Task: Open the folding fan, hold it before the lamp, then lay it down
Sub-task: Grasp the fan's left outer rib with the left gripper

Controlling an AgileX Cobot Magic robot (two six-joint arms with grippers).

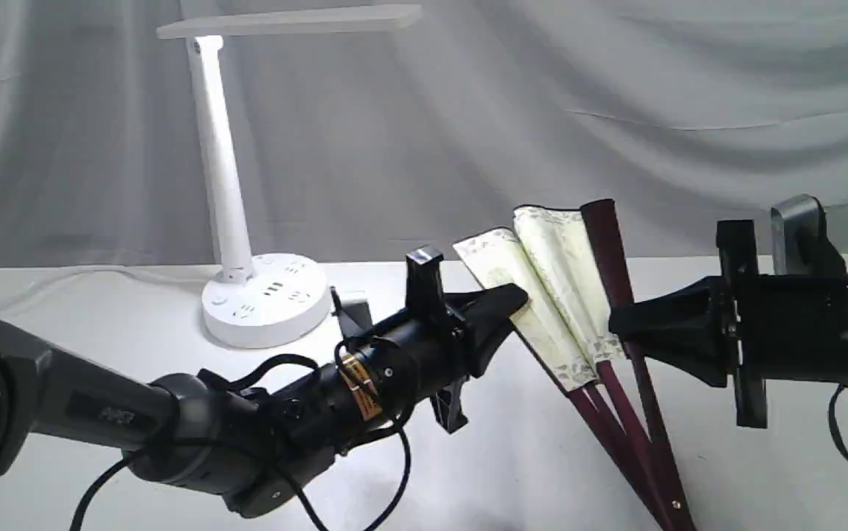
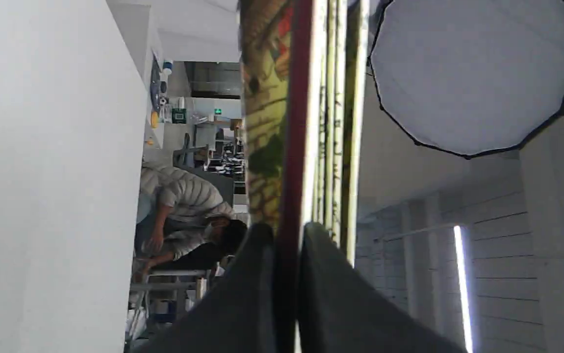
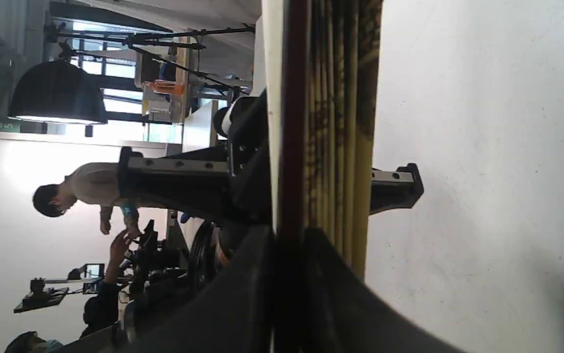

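Observation:
The folding fan (image 1: pixel 553 295) is held above the table, partly spread, its cream pleats showing a patterned border and its maroon ribs meeting at a pivot low on the right. My left gripper (image 1: pixel 516 302) is shut on the fan's left guard (image 2: pixel 294 147). My right gripper (image 1: pixel 619 321) is shut on the right maroon guard (image 3: pixel 292 122). Both wrist views look edge-on along the pleats. The white lamp (image 1: pixel 228 184) stands at the back left, with its round base (image 1: pixel 265 299) on the table and its bar head (image 1: pixel 291 21) overhead, well left of the fan.
A white table (image 1: pixel 527 472) carries the lamp, and a grey draped cloth (image 1: pixel 616 110) forms the backdrop. My left arm (image 1: pixel 173 420) crosses the front left with loose black cables. The right arm (image 1: pixel 815 332) reaches in from the right edge.

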